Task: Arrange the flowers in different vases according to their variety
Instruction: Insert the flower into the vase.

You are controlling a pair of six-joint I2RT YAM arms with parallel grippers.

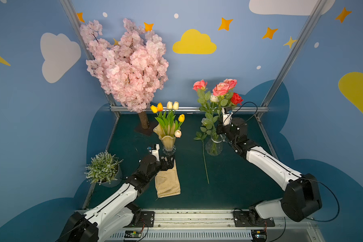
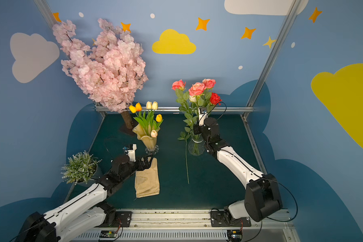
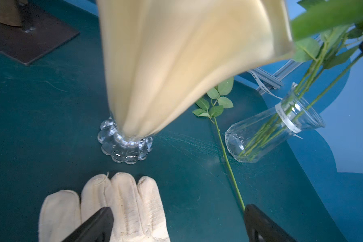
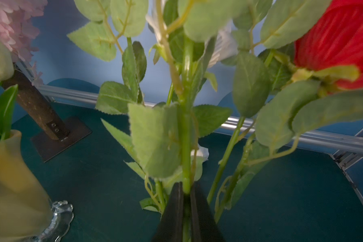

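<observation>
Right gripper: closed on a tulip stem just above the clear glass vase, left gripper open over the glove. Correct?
No: the right gripper is closed on a rose stem, not a tulip's; the right wrist view shows its serrated leaves. It is just above the clear glass vase, and the left gripper is open over the glove.

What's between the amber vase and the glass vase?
A single leafy rose stem lying flat on the green mat, between amber vase and glass vase; visible in both top views.
</observation>
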